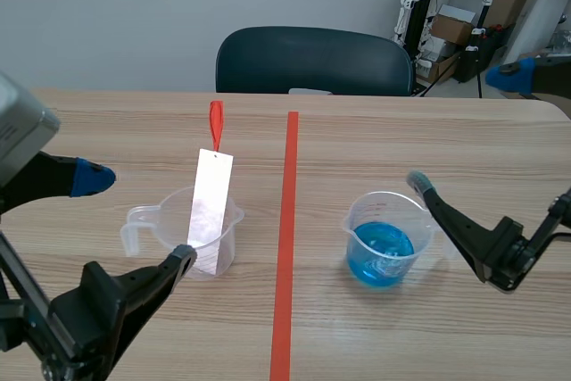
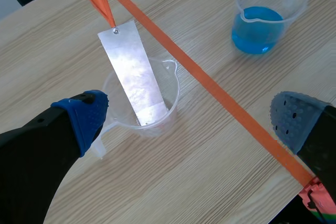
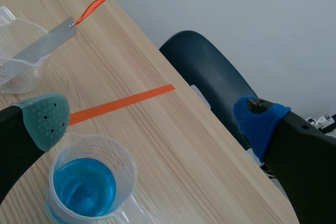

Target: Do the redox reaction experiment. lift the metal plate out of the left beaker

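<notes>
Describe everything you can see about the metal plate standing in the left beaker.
The metal plate is a long, thin, flat strip, silvery and dully reflective. It stands tilted, lower end inside the clear plastic beaker, leaning on its rim, less than half of it above. A hole at its upper end holds an orange-red tag. Only the beaker touches it; the open left gripper is apart from it.

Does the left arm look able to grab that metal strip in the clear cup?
Probably yes. The left gripper is open with the left beaker just ahead of it, and the metal plate sticks up above its rim with nothing blocking it.
</notes>
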Controlling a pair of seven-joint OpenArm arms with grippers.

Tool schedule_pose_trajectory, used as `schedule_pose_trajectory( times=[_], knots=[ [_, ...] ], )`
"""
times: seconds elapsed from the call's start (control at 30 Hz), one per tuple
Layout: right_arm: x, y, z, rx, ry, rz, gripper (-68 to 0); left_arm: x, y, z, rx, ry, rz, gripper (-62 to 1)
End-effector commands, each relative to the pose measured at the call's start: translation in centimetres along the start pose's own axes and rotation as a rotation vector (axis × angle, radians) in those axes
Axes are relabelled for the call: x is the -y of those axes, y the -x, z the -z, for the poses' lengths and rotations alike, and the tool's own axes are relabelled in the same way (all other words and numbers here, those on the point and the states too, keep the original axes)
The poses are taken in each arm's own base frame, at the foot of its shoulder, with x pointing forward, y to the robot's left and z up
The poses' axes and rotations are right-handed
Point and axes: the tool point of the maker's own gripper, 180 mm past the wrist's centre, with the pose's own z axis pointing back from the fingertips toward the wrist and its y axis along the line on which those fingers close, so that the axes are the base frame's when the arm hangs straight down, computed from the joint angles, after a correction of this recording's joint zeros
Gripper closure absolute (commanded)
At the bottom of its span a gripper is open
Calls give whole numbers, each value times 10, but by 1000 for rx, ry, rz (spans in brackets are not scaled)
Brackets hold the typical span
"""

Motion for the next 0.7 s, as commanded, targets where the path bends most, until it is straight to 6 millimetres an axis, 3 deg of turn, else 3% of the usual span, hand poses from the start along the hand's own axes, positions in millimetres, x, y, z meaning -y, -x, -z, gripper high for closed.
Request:
schedule_pose_trajectory(
  times=[0.0,0.4,0.67],
  knots=[
    [6,-9,0,32,13,-9,-679,4,-7,0,33,14,0,-623],
    [-3,-4,-5,13,2,39,-679,4,-5,1,18,19,0,-623],
    [-3,-7,-5,28,2,38,-679,7,-34,-2,182,36,16,-623]
  ],
)
